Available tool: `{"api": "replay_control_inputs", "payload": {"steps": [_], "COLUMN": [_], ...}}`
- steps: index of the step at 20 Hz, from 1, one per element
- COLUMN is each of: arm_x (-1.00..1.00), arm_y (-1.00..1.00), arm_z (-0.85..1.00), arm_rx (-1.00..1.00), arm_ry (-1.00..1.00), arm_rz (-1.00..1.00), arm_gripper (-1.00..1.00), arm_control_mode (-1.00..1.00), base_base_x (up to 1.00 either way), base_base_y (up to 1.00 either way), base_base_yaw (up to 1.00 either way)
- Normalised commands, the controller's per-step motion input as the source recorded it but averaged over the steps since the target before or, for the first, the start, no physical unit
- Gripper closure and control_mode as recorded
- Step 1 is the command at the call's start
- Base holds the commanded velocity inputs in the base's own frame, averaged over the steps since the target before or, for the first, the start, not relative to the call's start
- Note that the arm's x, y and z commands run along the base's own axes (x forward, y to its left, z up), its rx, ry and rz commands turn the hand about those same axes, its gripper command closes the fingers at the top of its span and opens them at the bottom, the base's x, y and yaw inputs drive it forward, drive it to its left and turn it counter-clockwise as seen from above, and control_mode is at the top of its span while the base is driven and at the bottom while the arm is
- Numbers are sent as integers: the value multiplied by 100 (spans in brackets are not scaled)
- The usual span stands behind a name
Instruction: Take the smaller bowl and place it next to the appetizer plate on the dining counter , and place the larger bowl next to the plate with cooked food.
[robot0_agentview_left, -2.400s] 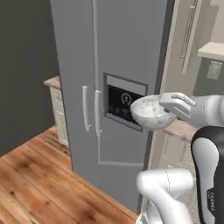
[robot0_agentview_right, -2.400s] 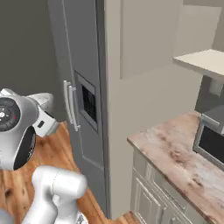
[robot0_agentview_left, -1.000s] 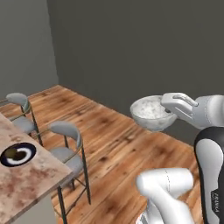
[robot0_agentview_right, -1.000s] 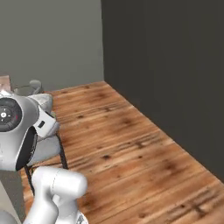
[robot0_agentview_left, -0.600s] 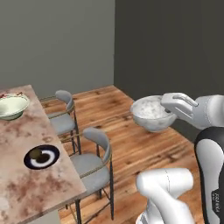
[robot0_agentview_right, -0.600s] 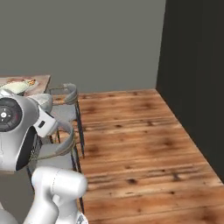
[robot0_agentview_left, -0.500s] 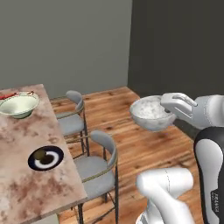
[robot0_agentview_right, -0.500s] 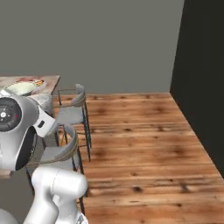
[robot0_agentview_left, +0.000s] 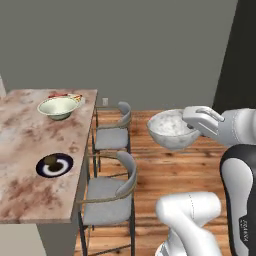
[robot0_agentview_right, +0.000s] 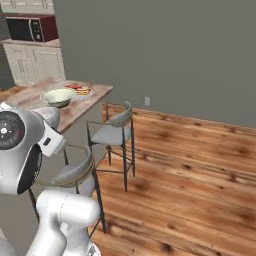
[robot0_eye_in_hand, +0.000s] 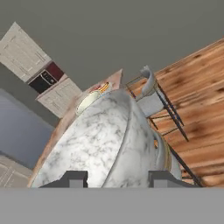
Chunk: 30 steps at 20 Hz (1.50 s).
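Beige marble dining counter (robot0_agentview_left: 25, 195) already carries the larger bowl (robot0_agentview_left: 58, 107); the gripper (robot0_agentview_left: 192, 127) clamps the smaller bowl (robot0_agentview_left: 171, 131), undelivered beside the appetizer plate (robot0_agentview_left: 54, 164).

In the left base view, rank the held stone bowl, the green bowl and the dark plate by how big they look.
1. Stone bowl, largest, though nearest the camera.
2. Green bowl.
3. Dark plate, close to the green bowl; unsure.

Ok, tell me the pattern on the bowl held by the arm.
Mottled grey-white, like marble; the round deep bowl shows it best in the hand view.
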Motion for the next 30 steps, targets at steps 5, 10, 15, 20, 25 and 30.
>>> {"api": "replay_control_inputs", "payload": {"steps": [5, 10, 15, 20, 25, 30], "arm_x": [0, 0, 0, 0, 0, 0], "arm_y": [0, 0, 0, 0, 0, 0], "arm_z": [0, 0, 0, 0, 0, 0], "arm_rx": [0, 0, 0, 0, 0, 0], "arm_ry": [0, 0, 0, 0, 0, 0], "arm_rz": [0, 0, 0, 0, 0, 0], "arm_gripper": [100, 100, 100, 100, 100, 100], "arm_control_mode": [100, 100, 100, 100, 100, 100], "base_base_x": [16, 56, 62, 64, 63, 80], "base_base_y": [-84, -78, -69, -38, -31, -39], "base_base_yaw": [61, 56, 57, 53, 56, 56]}}
